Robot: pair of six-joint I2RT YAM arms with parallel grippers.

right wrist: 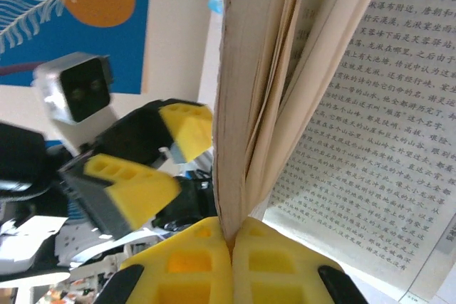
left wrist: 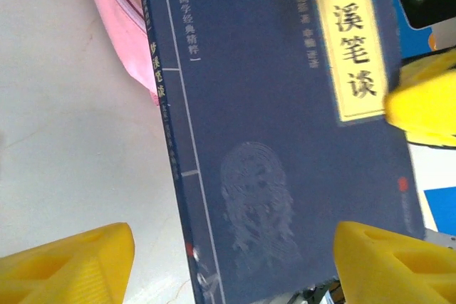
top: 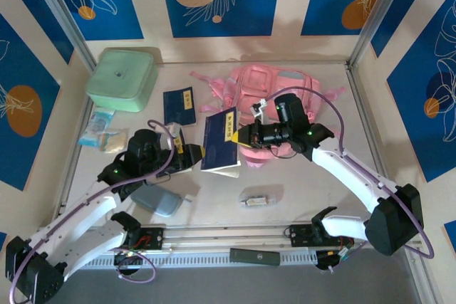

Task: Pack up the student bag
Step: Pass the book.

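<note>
Presently, student bag (top: 256,83) lies upper centre, interior seemingly hidden; right end effector (right wrist: 231,236) clamps the blue book (top: 219,139), left end effector (top: 191,152) stands wide beside it.

- The student bag (top: 258,87) was pink.
- The book (top: 218,144) had a navy cover with a yellow title strip.
- The box (top: 122,77) was mint-green.
- The pouch (top: 158,201) was grey-blue.
- Both arms' jaws were yellow.

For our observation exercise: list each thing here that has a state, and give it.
Held book: lifted, pages fanned open.
Second book: closed, lying flat.
Green box: closed.
Backpack: lying on the table.
Left gripper: open.
Right gripper: shut on held book.
</note>
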